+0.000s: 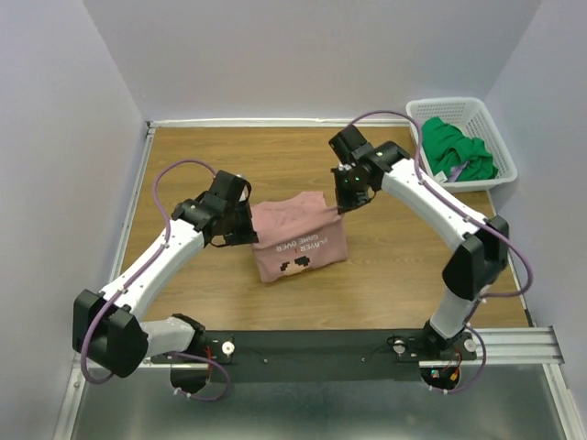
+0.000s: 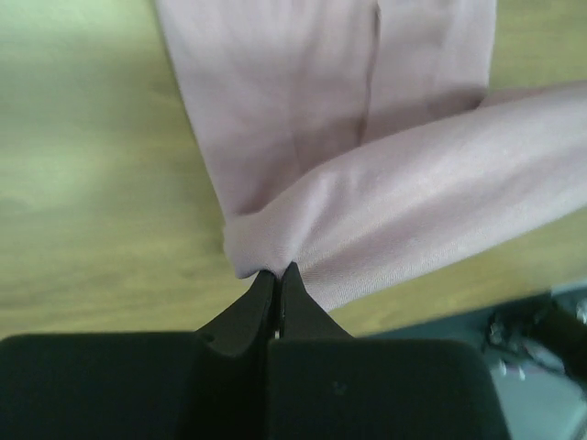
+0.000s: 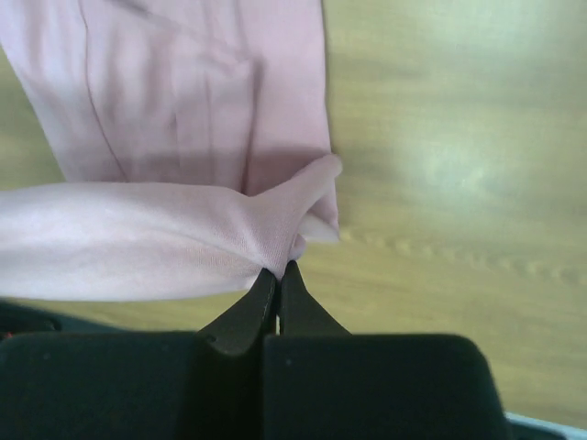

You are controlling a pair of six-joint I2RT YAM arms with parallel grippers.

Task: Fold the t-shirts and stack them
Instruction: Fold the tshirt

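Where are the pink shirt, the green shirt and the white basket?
pink shirt (image 1: 298, 236), top view, the middle of the folded cloth above the print.
green shirt (image 1: 456, 151), top view, the middle of the bunched cloth in the basket.
white basket (image 1: 447, 103), top view, its far rim.

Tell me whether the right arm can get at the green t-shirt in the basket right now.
Probably not yet: the right gripper is shut on an edge of the pink t-shirt. The way itself looks free: the green t-shirt lies in the open basket on that arm's side.
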